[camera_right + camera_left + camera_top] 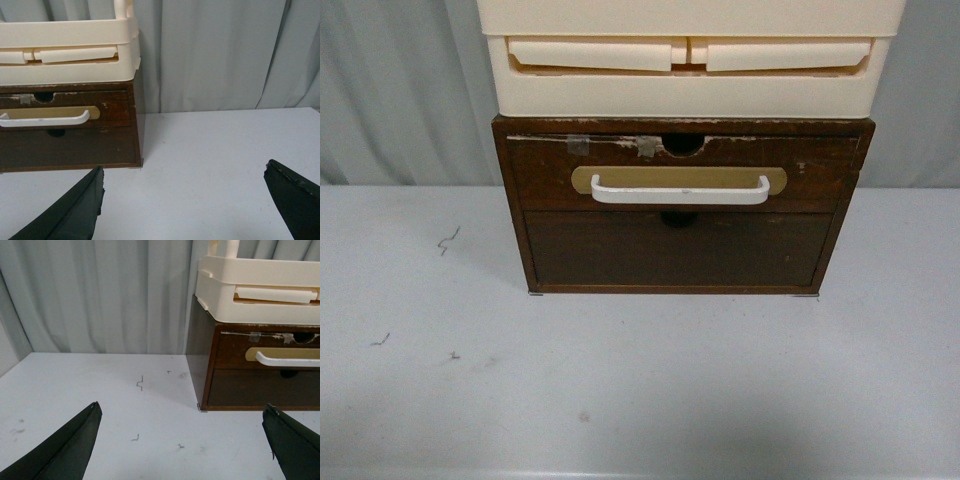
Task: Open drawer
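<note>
The dark brown worn wooden drawer (545, 172) sits shut in the top of a small brown cabinet at the middle back of the table. It has a white bar handle (680, 192) on a tan oval plate, a half-round notch and tape on its top edge. It also shows in the left wrist view (232, 347) and the right wrist view (112, 107). My left gripper (182, 412) is open and empty, low over the table, left of and short of the cabinet. My right gripper (184, 172) is open and empty, right of the cabinet. Neither gripper shows in the front view.
A plain handleless brown drawer front (675, 250) lies below the drawer. Cream plastic drawers (690, 70) stand stacked on the cabinet. The white table (640, 390) has small dark scuffs. Grey curtains (100, 295) hang behind.
</note>
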Tool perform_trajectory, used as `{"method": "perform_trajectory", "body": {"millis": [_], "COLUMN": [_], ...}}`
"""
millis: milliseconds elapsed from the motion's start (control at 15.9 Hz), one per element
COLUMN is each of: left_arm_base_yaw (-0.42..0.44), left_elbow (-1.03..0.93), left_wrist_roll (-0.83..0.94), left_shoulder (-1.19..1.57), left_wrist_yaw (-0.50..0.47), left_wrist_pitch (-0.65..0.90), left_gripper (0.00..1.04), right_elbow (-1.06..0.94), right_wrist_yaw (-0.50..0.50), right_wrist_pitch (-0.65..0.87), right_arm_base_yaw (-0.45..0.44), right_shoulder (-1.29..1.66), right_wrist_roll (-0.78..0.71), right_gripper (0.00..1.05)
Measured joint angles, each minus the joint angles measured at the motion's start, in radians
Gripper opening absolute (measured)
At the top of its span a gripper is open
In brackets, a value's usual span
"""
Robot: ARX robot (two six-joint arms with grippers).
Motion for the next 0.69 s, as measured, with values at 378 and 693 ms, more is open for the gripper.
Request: {"method": "perform_trajectory", "body": {"millis": [378, 693], "left_arm_base_yaw": [-0.064, -0.167], "left_elbow": [0.232, 0.435], "left_wrist_roll": [-0.241, -0.694], "left_shoulder": [0.523, 1.152], "left_wrist_yaw": [-0.242, 0.028], "left_wrist_pitch": [-0.135, 0.416], "left_gripper": [0.98, 0.98], "right_elbow": [0.177, 0.32], "right_wrist_yaw": [-0.186, -0.426], "right_wrist_pitch": [0.003, 0.473], "right_arm_base_yaw": [-0.107, 0.037], "right_shoulder": [0.516, 1.123], "right_wrist_roll": [0.056, 0.534], "right_gripper": [0.98, 0.98]}}
